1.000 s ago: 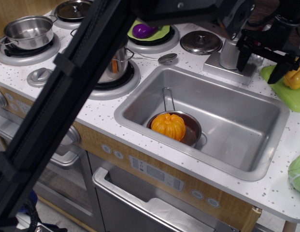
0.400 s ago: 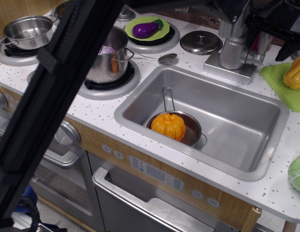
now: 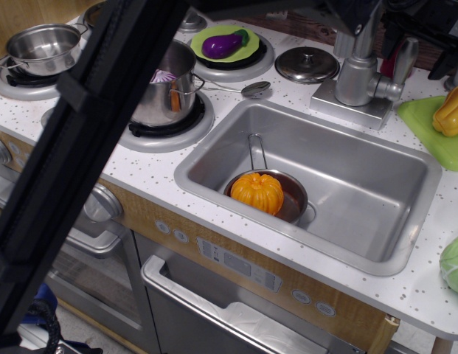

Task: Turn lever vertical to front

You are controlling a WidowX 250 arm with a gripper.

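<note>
The lever [image 3: 404,60] is a small silver-grey paddle that stands upright, joined by a short stub to the right side of the faucet column [image 3: 357,72] behind the sink. My gripper [image 3: 415,46] is black and sits at the top right, just above the lever. Its fingers [image 3: 441,65] stand apart on either side of the lever's top, and the jaws look open with nothing held. The upper part of the gripper is cut off by the frame edge.
My black arm [image 3: 81,147] crosses the left foreground. The sink [image 3: 361,184] holds a small pan with an orange pumpkin [image 3: 257,192]. A pot [image 3: 166,92], an eggplant on a green plate [image 3: 223,44], a lid [image 3: 307,63], a yellow pepper [image 3: 451,110] and a green cabbage [image 3: 454,264] lie around.
My gripper has risen up and back from the faucet's base. The lever, hidden behind my fingers before, now shows upright. My arm has shifted slightly left in the view.
</note>
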